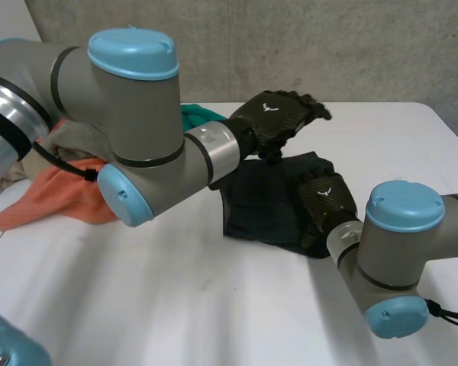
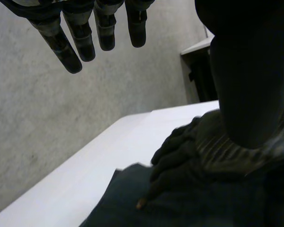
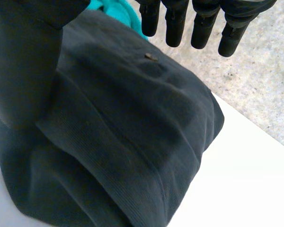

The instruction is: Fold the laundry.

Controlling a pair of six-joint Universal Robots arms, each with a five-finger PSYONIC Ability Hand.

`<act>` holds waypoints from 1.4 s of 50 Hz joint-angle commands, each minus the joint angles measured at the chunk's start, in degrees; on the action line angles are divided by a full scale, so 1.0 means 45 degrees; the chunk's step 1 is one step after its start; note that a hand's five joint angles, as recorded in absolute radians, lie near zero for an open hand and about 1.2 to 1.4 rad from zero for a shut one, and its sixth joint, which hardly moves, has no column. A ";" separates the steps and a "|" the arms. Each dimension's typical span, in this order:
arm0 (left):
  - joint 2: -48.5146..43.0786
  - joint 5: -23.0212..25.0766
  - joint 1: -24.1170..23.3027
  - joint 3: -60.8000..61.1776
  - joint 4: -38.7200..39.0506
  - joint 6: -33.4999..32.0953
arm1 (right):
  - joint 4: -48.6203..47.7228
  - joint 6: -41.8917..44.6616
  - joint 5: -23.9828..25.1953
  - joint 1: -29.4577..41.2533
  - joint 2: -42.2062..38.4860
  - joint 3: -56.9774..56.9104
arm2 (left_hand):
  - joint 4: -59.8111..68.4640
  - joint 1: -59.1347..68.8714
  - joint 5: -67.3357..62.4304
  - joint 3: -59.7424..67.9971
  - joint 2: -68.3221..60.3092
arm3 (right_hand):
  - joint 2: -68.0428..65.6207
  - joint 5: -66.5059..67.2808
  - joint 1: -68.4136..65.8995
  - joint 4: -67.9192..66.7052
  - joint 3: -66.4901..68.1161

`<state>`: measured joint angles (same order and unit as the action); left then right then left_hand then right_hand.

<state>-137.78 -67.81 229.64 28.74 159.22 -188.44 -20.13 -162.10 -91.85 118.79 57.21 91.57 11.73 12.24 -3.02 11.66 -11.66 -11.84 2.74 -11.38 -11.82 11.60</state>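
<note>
A dark navy garment (image 1: pixel 261 204) lies folded in the middle of the white table (image 1: pixel 175 305). My left hand (image 1: pixel 278 114) hovers above the garment's far edge with its fingers (image 2: pixel 83 40) straight and nothing in them. My right hand (image 1: pixel 326 200) hovers above the garment's right side, and its fingers (image 3: pixel 175 23) reach out straight over the dark cloth (image 3: pixel 132 132). In the left wrist view the right hand (image 2: pixel 177 153) is held above the same garment (image 2: pixel 128 198), under my left thumb.
A laundry pile sits at the table's far left: an orange cloth (image 1: pixel 57 202), a beige piece (image 1: pixel 76 137) and a teal one (image 1: pixel 202 116), whose edge (image 3: pixel 116 12) shows beyond the dark garment. A grey wall (image 1: pixel 290 46) stands behind the table.
</note>
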 commanded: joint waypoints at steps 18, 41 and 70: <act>0.2064 -0.0125 -0.0640 0.2109 0.2001 0.0411 | 0.0763 -0.5871 0.0626 -0.1748 0.0277 0.0295 | -0.0385 -0.0498 0.0670 -0.0370 0.0369 | 0.0409 -0.0608 0.0306 0.0403 -0.0356; 0.2728 -0.0067 -0.0327 0.2793 0.2001 0.0450 | 0.0355 -0.5852 0.1895 -0.2724 -0.1636 -0.1772 | -0.0385 -0.0498 0.0670 -0.0370 0.0369 | -1.5146 1.4947 -1.5250 -1.5152 1.5200; 0.2729 0.0187 -0.0190 0.2403 0.2001 0.0489 | 0.3908 -0.5793 0.0335 -0.7977 -1.1285 -1.9489 | -0.0385 -0.0498 0.0670 -0.0370 0.0369 | -1.5146 1.4947 -1.5250 -1.5152 1.5200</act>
<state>-124.10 -67.18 229.33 41.22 168.45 -186.30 -5.43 -188.09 -90.00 87.35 15.12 18.72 11.73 12.24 -3.02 11.66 -11.66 -66.84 55.08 -63.86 -68.43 65.57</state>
